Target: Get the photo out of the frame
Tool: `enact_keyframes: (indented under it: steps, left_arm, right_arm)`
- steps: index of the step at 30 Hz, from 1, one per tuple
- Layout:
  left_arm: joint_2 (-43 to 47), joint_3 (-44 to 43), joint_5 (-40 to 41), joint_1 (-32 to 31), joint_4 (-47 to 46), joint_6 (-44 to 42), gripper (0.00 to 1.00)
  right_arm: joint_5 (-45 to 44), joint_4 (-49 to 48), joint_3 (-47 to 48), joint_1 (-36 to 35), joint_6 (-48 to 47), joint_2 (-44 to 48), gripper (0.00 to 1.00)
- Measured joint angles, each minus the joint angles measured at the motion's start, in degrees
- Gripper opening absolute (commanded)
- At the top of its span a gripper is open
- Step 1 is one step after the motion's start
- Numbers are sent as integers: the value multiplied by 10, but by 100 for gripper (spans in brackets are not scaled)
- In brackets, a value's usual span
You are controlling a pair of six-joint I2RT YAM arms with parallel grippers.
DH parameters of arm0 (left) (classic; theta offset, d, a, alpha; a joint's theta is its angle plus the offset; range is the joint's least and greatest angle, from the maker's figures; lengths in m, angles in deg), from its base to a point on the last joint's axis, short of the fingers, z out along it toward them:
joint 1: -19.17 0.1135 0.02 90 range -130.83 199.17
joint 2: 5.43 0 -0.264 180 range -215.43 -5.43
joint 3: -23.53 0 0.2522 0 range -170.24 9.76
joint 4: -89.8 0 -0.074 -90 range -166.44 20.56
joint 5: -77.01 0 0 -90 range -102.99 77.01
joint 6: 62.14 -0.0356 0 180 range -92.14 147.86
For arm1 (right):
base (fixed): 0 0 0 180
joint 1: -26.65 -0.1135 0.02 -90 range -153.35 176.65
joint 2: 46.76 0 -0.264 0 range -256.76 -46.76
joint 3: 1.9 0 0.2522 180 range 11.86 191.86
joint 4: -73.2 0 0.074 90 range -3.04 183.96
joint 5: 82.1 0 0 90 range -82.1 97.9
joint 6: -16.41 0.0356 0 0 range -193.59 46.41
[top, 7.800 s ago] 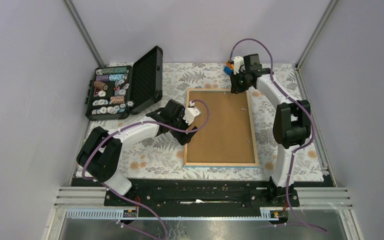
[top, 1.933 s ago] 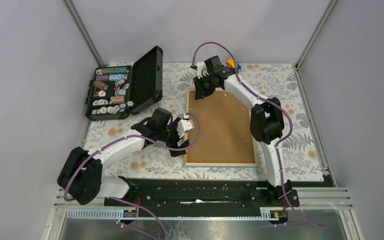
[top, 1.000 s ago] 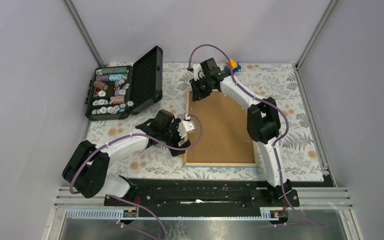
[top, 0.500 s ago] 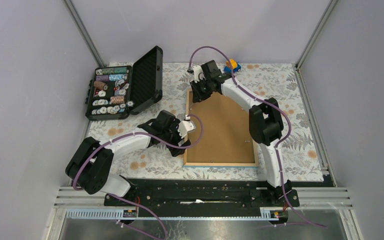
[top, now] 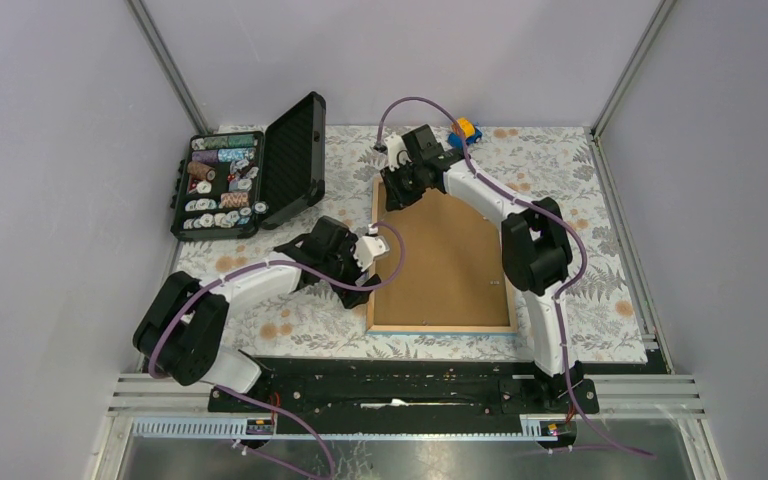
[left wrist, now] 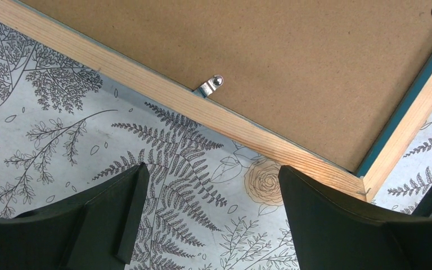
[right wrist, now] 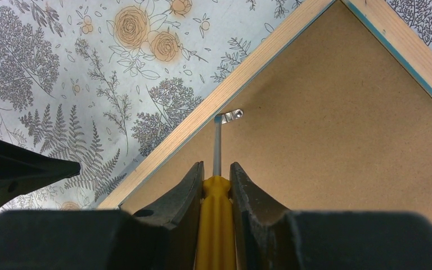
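The frame (top: 508, 262) lies face down on the floral table, its brown backing board (top: 450, 260) up. The photo is hidden under that board. My right gripper (top: 398, 196) hangs over the frame's far-left corner, shut on a yellow-handled screwdriver (right wrist: 216, 219). The tool's metal tip touches a small metal clip (right wrist: 233, 116) beside the wooden rim (right wrist: 191, 126). My left gripper (left wrist: 211, 169) stands open above the tablecloth, just left of the frame's near-left corner, nothing between its fingers. Another clip (left wrist: 211, 85) sits on the rim (left wrist: 163, 93) ahead of it.
An open black case of rolls and small round discs stands at the far left, its lid (top: 295, 155) raised towards the frame. A small blue and orange toy (top: 463, 131) lies at the back edge. Grey walls enclose the table on three sides.
Over the last second my right gripper has edged slightly nearer along the far-left corner with the screwdriver. The left arm shifted a little. Earlier, the right gripper crossed over from the far-right corner.
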Motion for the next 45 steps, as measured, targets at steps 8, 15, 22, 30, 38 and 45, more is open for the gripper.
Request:
enact_keyframes:
  steps: [8, 15, 22, 30, 38, 45]
  left_arm:
    - [-2, -5, 0, 0, 0, 5, 92]
    - [-2, -5, 0, 0, 0, 5, 92]
    - [-8, -6, 0, 0, 0, 5, 93]
    - [-10, -21, -3, 0, 8, 9, 93]
    - [-10, -24, -4, 0, 14, 13, 93]
    - [-10, -24, -4, 0, 16, 13, 93]
  right_arm:
    - [-17, -3, -12, -3, -3, 10, 0]
    - [-42, 9, -23, -6, -8, 24, 0]
    - [-45, 11, -23, -7, -11, 25, 0]
    - [-40, 17, -23, -7, -19, 27, 0]
    - [-47, 28, -23, -7, -28, 30, 0]
    - [-46, 27, -23, -6, -28, 30, 0]
